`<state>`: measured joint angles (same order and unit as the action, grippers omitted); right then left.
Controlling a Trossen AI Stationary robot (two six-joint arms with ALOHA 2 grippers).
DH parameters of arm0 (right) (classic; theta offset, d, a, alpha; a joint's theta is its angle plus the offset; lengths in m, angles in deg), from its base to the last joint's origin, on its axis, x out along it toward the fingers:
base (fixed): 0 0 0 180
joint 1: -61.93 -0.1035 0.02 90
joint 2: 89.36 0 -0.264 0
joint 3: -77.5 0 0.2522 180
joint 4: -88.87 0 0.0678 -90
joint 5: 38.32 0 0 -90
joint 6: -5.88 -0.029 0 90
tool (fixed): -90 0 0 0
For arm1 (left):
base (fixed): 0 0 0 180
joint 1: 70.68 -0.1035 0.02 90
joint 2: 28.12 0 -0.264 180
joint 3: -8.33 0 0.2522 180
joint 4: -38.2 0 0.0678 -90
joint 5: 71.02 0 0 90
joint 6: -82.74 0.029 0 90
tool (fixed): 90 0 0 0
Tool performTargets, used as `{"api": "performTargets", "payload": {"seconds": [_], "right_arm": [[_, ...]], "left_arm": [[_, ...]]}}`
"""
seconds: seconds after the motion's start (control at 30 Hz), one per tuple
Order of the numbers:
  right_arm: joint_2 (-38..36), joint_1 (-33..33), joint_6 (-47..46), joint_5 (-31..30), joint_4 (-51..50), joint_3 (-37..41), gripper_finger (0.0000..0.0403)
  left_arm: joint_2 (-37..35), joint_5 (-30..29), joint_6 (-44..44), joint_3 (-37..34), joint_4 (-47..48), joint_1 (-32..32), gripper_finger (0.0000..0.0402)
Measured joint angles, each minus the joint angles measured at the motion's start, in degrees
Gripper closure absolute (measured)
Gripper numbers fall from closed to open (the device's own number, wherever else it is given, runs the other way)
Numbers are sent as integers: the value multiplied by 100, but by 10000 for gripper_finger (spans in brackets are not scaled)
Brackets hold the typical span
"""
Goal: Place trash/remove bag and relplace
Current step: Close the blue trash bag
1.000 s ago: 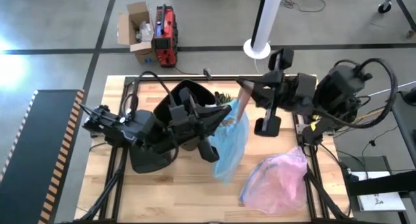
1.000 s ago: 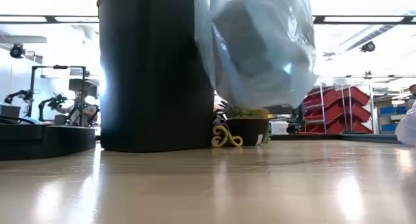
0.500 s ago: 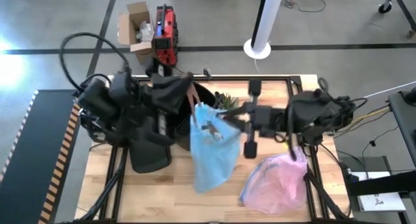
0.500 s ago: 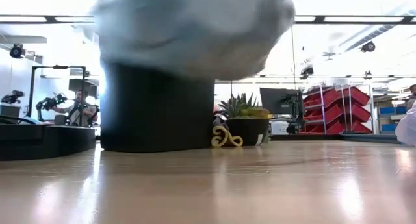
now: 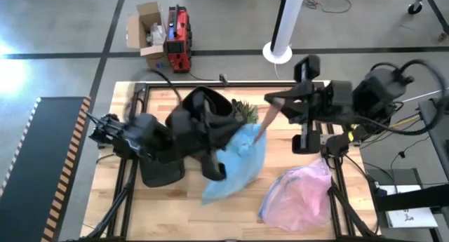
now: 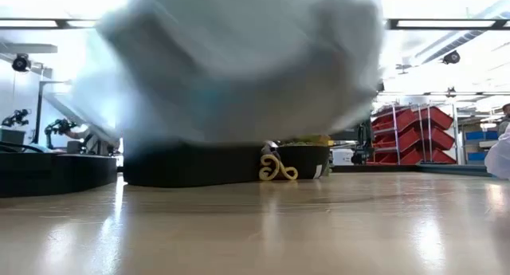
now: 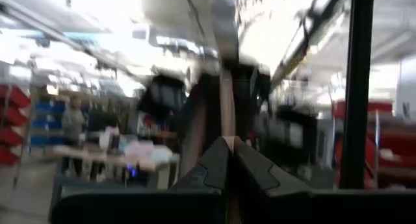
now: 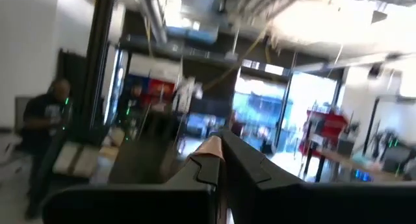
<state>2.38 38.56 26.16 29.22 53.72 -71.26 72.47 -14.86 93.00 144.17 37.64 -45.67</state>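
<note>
The light blue bag point(image 5: 235, 163) hangs over the table's middle, in front of the black bin point(image 5: 214, 109). It shows as a large blur in the low view point(image 6: 239, 68). A tan band point(image 5: 264, 124) rises from the bag's top. My left gripper point(image 7: 229, 146) is shut beside the bin, and my right gripper point(image 5: 271, 103) is shut to the bag's far right; both point upward. No loose trash shows, and I cannot see into the bag. My left gripper pinches a tan band point(image 7: 225, 113) between its two shut fingers. The band runs straight on past the fingertips; the blur hides where it ends. My right gripper pinches the tan band's end point(image 8: 209, 150) at its fingertips, coming level from the table's right. From there the band runs taut down to the bag's top point(image 5: 251, 138). The bag hangs below, clear of the table.
A pinkish-lilac plastic bag point(image 5: 298, 193) lies at the near right of the table. A small potted plant point(image 5: 243, 110) stands to the right of the bin, and its pot point(image 6: 303, 159) shows in the low view. Bare wood lies along the near edge.
Both grippers swung toward the table's left with the bag, then back toward the right, ending close to where they began. The bag stayed clear of the table and is swinging, its lower end now thrown toward the near left.
</note>
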Motion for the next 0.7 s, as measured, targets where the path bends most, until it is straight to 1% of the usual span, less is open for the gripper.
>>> {"api": "performTargets", "payload": {"seconds": [0.1, 0.17, 0.27, 0.33, 0.4, 0.57, 0.7], "right_arm": [[22, 0, -313, 1, -569, 4, 403], [96, 0, -527, 1, -905, 10, 403], [216, -23, -625, 89, -1024, 13, 403], [255, -68, -623, 311, -945, 15, 403], [300, -82, -657, 489, -794, 15, 403], [311, -72, -513, 490, -472, 15, 403], [178, -80, -387, 509, 98, 12, 403]], "left_arm": [[-35, 32, 385, 496, -109, 7, 402], [-64, 213, 487, 808, -57, 11, 402], [-79, 304, 482, 1030, 205, 11, 402], [-64, 297, 354, 1011, 478, 11, 402], [-40, 293, 158, 841, 600, -2, 402], [15, 126, -226, 312, 585, -37, 402], [15, -33, -208, 127, 548, -37, 402]]}}
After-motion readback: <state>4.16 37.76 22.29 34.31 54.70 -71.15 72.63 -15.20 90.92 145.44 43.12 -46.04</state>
